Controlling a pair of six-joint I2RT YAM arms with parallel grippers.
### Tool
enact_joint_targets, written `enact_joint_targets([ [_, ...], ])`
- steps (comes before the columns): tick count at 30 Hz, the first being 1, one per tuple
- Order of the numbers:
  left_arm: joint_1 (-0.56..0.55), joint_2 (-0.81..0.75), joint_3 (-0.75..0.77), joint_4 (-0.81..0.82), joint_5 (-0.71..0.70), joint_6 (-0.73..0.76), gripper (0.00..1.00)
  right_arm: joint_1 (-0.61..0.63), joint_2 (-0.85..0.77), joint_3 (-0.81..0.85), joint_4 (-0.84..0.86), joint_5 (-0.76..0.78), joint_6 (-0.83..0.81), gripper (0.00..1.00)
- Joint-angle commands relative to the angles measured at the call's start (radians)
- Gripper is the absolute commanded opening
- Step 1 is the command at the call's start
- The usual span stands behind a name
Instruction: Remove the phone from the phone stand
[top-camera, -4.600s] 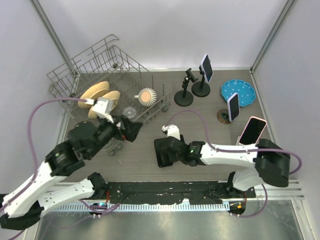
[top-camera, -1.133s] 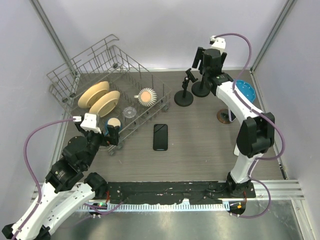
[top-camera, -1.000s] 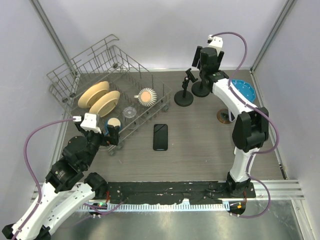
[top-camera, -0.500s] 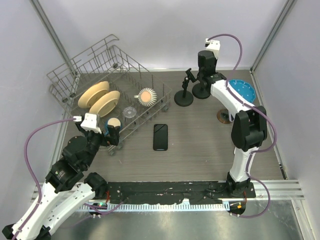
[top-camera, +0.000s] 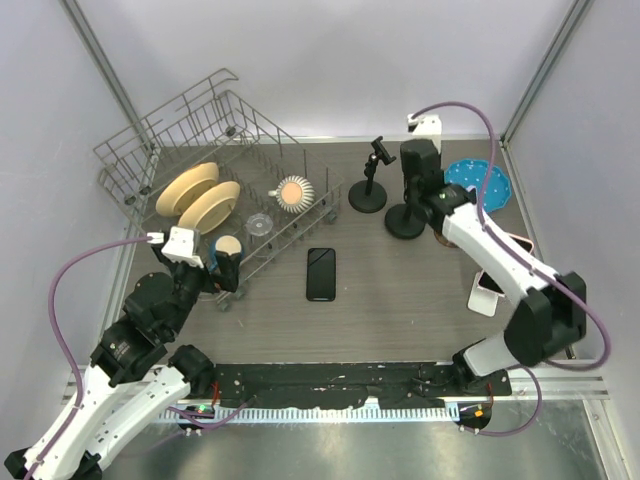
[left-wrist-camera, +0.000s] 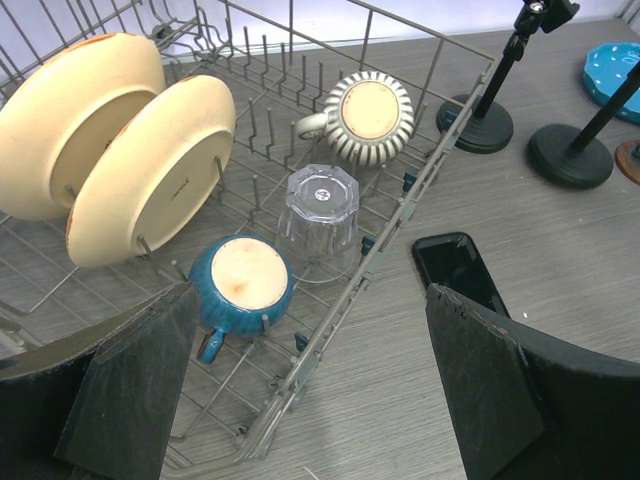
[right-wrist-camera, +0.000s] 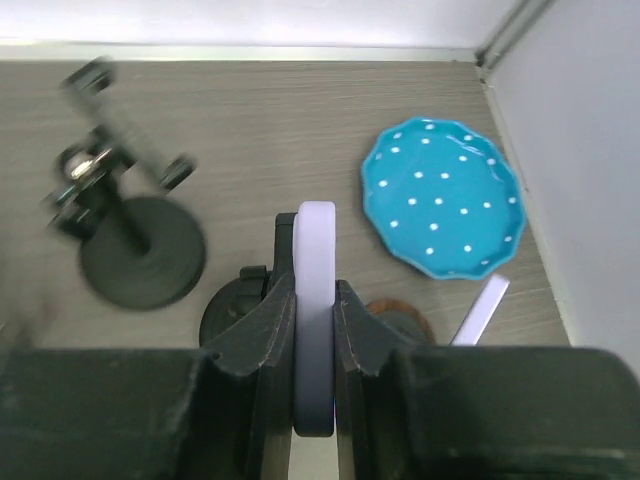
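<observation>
Surface: grey wood-grain table (top-camera: 400, 310), pale walls on three sides.

Phone (right-wrist-camera: 316, 240): white-edged, seen edge-on in the right wrist view, upright. The right gripper (right-wrist-camera: 314, 350) was clenched on it, one finger pressed to each face. From overhead the phone itself was hidden under the wrist.

Phone stand (top-camera: 405, 222): its round black base sat on the table right under the gripper, and part of it showed behind the fingers in the wrist view. I could not tell whether the phone sat in the cradle or had cleared it.

Nearby: a second stand (top-camera: 368, 195) with an empty clamp just left of the first; a blue plate (top-camera: 478, 183) to the right; a third stand with a round brown foot (right-wrist-camera: 400, 320) close to the base.

Further out: a black phone (top-camera: 320, 273) lay flat mid-table. The left gripper (left-wrist-camera: 310, 330) hung spread wide and empty over the near edge of the dish rack (top-camera: 200, 130).

Judgement: grasp made, extraction step in hand. The next move calls for a straight lift along the cradle's axis, watching that the base does not ride up with the phone, then a carry to bare table.
</observation>
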Motion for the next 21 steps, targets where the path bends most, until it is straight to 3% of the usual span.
enact_joint_targets([
  [1, 0.005, 0.0, -0.004, 0.053, 0.044, 0.008, 1.0, 0.129, -0.243, -0.087, 0.049, 0.006, 0.017, 0.01],
  [12, 0.005, 0.089, 0.027, 0.067, 0.28, -0.024, 1.0, 0.488, -0.55, -0.321, -0.085, -0.173, 0.071, 0.01],
  [21, 0.001, 0.181, 0.02, 0.113, 0.478, -0.196, 1.0, 0.528, -0.704, -0.426, -0.106, -0.27, 0.017, 0.01],
])
